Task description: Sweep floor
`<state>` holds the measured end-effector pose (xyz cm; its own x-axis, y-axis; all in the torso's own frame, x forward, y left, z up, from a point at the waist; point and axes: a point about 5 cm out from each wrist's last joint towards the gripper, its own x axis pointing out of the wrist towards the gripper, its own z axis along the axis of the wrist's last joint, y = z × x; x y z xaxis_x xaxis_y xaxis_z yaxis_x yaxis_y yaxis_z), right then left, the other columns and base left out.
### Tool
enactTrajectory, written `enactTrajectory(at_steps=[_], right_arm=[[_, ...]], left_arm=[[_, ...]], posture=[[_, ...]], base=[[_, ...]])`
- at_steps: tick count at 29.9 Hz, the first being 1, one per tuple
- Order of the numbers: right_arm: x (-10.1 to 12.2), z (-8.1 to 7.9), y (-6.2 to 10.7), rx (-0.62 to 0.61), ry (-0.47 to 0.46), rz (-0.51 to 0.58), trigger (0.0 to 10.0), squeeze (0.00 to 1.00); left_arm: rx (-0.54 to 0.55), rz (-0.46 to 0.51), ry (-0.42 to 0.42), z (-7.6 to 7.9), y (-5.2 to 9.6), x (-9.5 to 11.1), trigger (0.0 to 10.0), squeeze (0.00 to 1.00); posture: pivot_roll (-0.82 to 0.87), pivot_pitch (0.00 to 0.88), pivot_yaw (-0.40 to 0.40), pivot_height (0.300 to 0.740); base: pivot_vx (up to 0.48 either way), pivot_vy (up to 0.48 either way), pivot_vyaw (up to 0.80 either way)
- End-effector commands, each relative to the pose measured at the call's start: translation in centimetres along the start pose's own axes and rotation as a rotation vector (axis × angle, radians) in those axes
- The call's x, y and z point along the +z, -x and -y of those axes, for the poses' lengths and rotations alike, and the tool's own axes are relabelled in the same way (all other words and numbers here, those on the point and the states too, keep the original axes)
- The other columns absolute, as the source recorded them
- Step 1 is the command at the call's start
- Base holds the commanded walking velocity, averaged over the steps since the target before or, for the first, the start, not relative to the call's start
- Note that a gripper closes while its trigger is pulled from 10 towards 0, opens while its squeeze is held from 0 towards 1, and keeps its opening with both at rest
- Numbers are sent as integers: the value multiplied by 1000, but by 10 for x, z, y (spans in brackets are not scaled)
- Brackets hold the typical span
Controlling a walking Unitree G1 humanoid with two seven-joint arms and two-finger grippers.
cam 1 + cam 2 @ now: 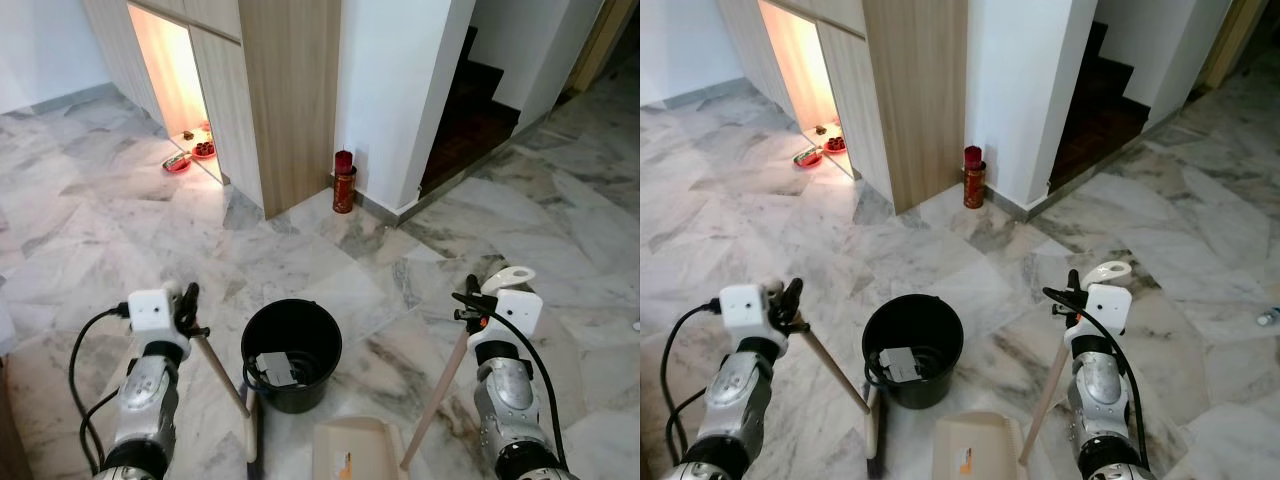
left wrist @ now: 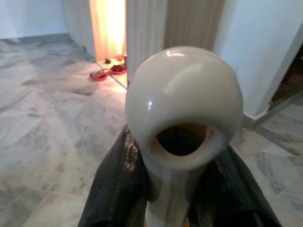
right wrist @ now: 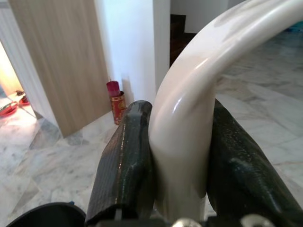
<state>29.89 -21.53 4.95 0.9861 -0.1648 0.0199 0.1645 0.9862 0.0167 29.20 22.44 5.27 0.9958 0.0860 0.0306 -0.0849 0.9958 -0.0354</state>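
Marble floor (image 1: 120, 240), grey-veined, spans the frame. At lower centre a round black plastic bucket (image 1: 291, 353) stands between two slanting wooden handles. The broom's wooden pole (image 1: 222, 375) runs from the left gripper (image 1: 186, 308) down-right to the bucket's left; the beige dustpan (image 1: 356, 448) pole (image 1: 436, 393) rises up-right into the right gripper (image 1: 470, 300). Each gripper's black fingers (image 3: 125, 161) are clamped on the cream plastic handle end (image 2: 183, 109).

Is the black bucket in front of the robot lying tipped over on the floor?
No, the black bucket stands upright on the marble floor, its round open mouth facing up.
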Motion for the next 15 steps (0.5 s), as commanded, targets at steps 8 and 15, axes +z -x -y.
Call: enactTrajectory(at_steps=[8,15], right_arm=[[-9,-3,10,-9,-14,-14,10000,0],[-7,-8,8,13,-27,-18,10000,0]], left_arm=[[-8,-20,-29,-7,6,-3,10000,0],[7,-7,-36,-10,12,-3,10000,0]], posture=[[101,0,-59,740],[138,0,-98,740]], base=[[0,0,0],[0,0,0]])
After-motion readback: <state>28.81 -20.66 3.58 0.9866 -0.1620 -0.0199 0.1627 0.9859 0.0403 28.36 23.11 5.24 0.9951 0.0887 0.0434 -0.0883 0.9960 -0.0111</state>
